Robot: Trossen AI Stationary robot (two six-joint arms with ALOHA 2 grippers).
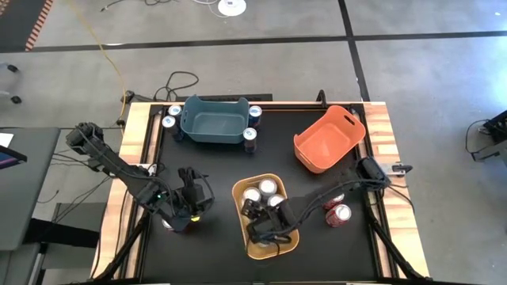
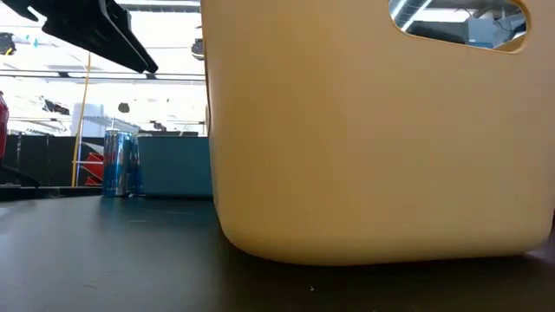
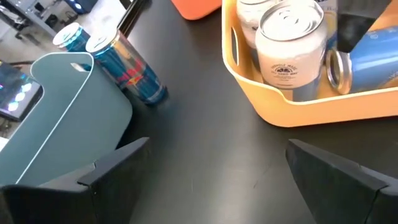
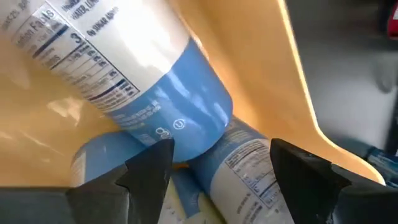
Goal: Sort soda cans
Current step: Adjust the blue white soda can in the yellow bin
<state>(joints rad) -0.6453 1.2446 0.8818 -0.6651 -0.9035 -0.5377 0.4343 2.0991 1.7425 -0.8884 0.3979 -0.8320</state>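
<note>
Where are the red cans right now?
In the high view, two red cans lie on the table's right side, just right of the yellow bin and below the orange bin; a third is on the left, by the left gripper.

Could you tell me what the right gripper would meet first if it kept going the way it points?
Most likely the pale blue can lying in the yellow-orange bin; the right gripper stands open just short of it.
</note>
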